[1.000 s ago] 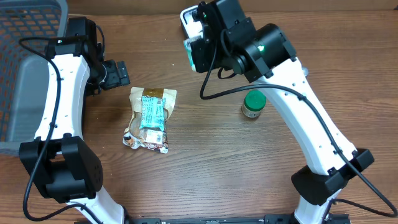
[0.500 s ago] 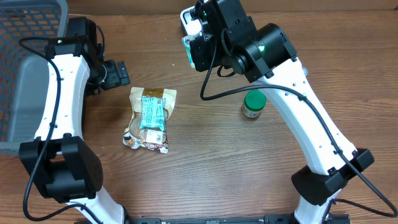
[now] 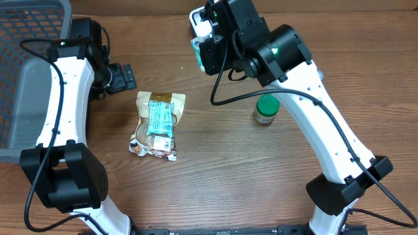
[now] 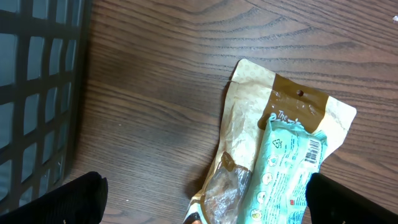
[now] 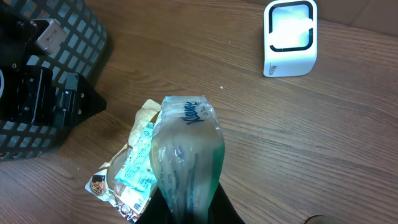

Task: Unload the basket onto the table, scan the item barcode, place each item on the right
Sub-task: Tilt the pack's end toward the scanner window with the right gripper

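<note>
– Near the far edge of the tabletop [image 3: 228, 170], what has the right gripper [image 5: 186, 213] got?
– A clear packet [image 5: 186, 155] with green inside and blue writing near its bottom; the jaws are clamped on its upper end, and it hangs down from them, well off the wood.
– And the scanner [image 5: 289, 37]?
– White, with a pale window; it sits by the far edge, about midway along; from the wrist camera it lies beyond the packet and off to one side, apart from it; overhead, packet and gripper crowd right up beside it, and I cannot tell whether they touch.
– What about the left gripper [image 3: 121, 77]?
– Jaws spread wide with nothing between them; it hangs towards the far left corner, just beside the basket [image 4: 37, 93].
– What lies under it?
– Bare wood and, a little nearer the middle, the pouches [image 3: 157, 124]: a brown-and-cream one lying flat with a teal wrapper on top; a barcode shows on the teal one in the left wrist view.
– Anything else out there?
– A jar [image 3: 266, 109] with a green lid, upright, right of the middle and well apart from the pouches; the right arm passes over the wood close beside it.
</note>
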Robot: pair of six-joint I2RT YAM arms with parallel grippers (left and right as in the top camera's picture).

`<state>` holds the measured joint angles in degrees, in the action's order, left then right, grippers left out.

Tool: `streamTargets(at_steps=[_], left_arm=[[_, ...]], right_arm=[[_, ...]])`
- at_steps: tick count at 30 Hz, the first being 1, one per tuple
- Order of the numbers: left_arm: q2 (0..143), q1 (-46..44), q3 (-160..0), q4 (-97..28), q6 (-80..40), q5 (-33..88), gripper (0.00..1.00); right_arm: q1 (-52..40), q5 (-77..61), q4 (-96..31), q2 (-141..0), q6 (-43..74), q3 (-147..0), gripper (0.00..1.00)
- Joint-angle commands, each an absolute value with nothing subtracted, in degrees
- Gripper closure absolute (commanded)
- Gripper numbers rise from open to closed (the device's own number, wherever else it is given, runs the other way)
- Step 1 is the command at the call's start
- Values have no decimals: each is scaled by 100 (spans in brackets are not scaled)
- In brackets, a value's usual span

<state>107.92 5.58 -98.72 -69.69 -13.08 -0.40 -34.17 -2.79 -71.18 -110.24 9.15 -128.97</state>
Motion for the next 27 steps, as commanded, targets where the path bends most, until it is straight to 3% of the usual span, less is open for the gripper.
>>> streamTargets(at_steps=[1,27], left_arm=[[10757,517,-9861,-6976,-1221,1,1],[10757,517,-9861,-6976,-1221,1,0]], right_arm=[[-3433,-309,-7078,-10888,888,-13023,96],[-3433,-305,-6932,-10888,888,-13019,96]])
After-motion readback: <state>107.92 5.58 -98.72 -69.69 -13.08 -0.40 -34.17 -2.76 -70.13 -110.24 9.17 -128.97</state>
